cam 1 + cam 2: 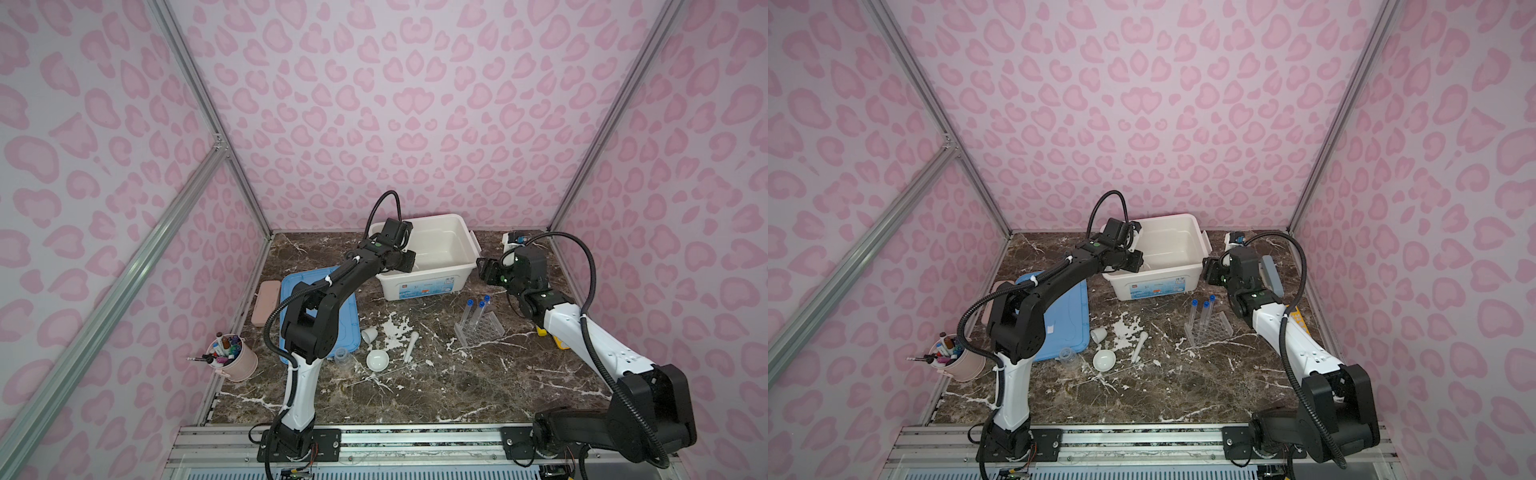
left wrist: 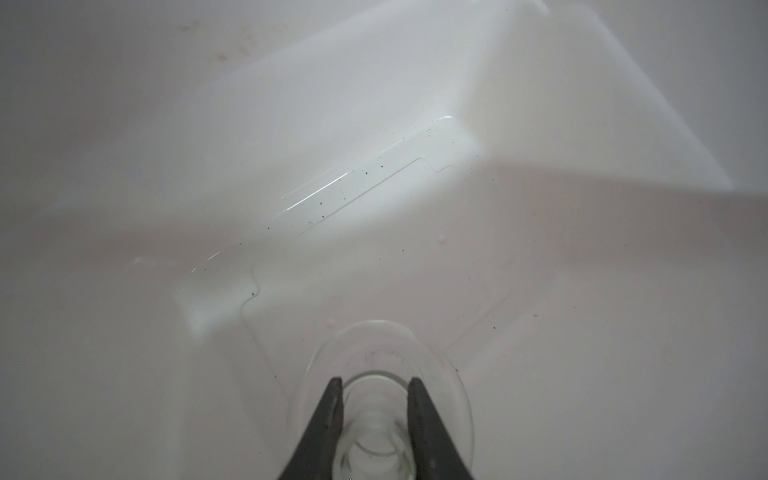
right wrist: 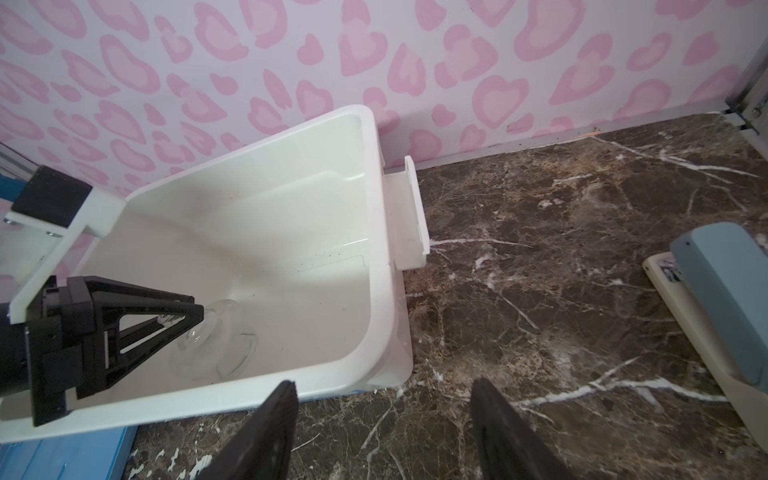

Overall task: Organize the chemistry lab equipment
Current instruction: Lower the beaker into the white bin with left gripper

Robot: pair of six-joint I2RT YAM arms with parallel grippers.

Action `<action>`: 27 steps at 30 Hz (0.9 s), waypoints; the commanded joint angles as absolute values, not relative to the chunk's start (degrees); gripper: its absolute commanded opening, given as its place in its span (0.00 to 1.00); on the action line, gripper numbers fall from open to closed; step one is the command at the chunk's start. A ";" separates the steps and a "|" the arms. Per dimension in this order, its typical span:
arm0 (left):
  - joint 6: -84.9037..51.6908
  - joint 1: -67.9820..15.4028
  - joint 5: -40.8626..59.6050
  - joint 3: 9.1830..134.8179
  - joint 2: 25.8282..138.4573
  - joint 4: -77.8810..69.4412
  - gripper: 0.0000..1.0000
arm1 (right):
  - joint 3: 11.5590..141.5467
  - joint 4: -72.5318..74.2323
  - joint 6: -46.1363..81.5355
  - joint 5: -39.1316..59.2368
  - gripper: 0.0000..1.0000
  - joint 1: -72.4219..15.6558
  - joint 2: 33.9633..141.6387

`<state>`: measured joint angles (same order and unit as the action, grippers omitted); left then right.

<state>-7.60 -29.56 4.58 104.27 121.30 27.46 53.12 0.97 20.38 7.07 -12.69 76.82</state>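
Inside white bin (image 3: 376, 232) w/ unreadable front label (image 1: 419, 287), flask (image 2: 386, 347) neck is pinched by L gripper (image 2: 376, 380); R gripper (image 3: 383, 382) is seen spread nearby.

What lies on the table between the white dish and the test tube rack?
The pestle lies between the dish and the rack, touching neither; both top views show it.

I see a white bin (image 1: 415, 286) far back on the marble tabletop (image 1: 457, 395), with a blue lid (image 1: 349, 332) at left. Nearer sit the dish (image 1: 377, 360), pestle (image 1: 411, 347) and rack (image 1: 482, 330).
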 commanded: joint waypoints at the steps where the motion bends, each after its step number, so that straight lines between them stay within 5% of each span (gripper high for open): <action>1: -10.03 -29.36 5.57 105.63 121.82 27.65 0.03 | 53.09 1.07 20.56 7.46 0.68 -12.70 76.77; 27: -12.82 -29.18 0.52 110.48 127.48 33.66 0.03 | 53.88 0.99 20.59 8.61 0.67 -12.73 78.34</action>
